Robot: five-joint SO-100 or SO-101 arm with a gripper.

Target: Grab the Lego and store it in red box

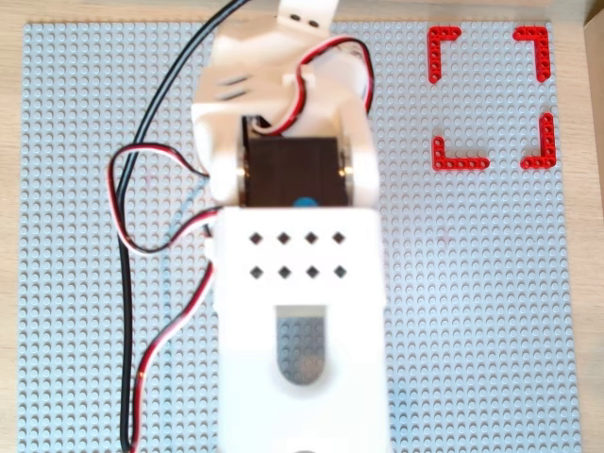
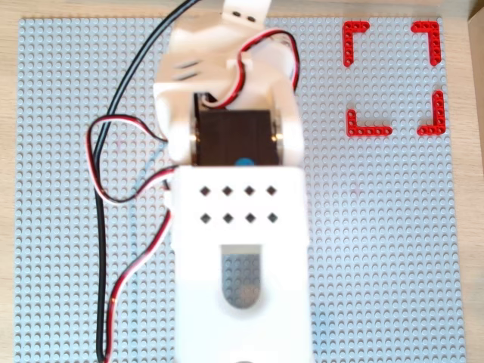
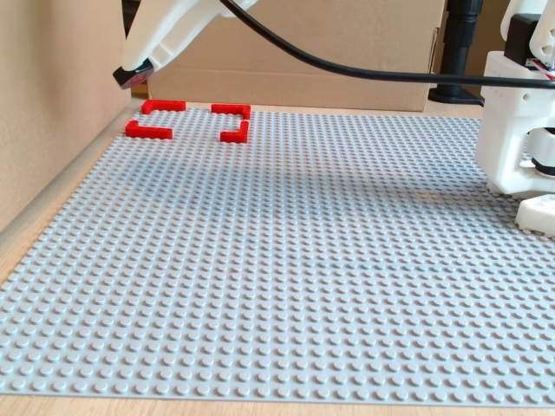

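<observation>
From both overhead views I see the white arm (image 1: 297, 236) filling the middle of the grey studded baseplate (image 1: 491, 311), its body running from the bottom edge up to the top, with red, black and white cables (image 1: 142, 264) looping off its left side. The red box (image 1: 491, 96), four red corner pieces with gaps between them, sits at the top right of the plate in those views, clear of the arm and with bare studs inside its outline.

In the fixed view the red box (image 3: 189, 120) lies at the far left of the baseplate (image 3: 286, 286), near the cardboard wall (image 3: 52, 104). The claw (image 3: 133, 78) hangs above the plate just left of the box and off its surface; something dark with a reddish edge shows at its tip, but I cannot tell whether it is clenched or released, or whether that is the Lego. I cannot find the Lego lying anywhere on the plate. The arm's white base (image 3: 520, 121) stands at the right edge.
</observation>
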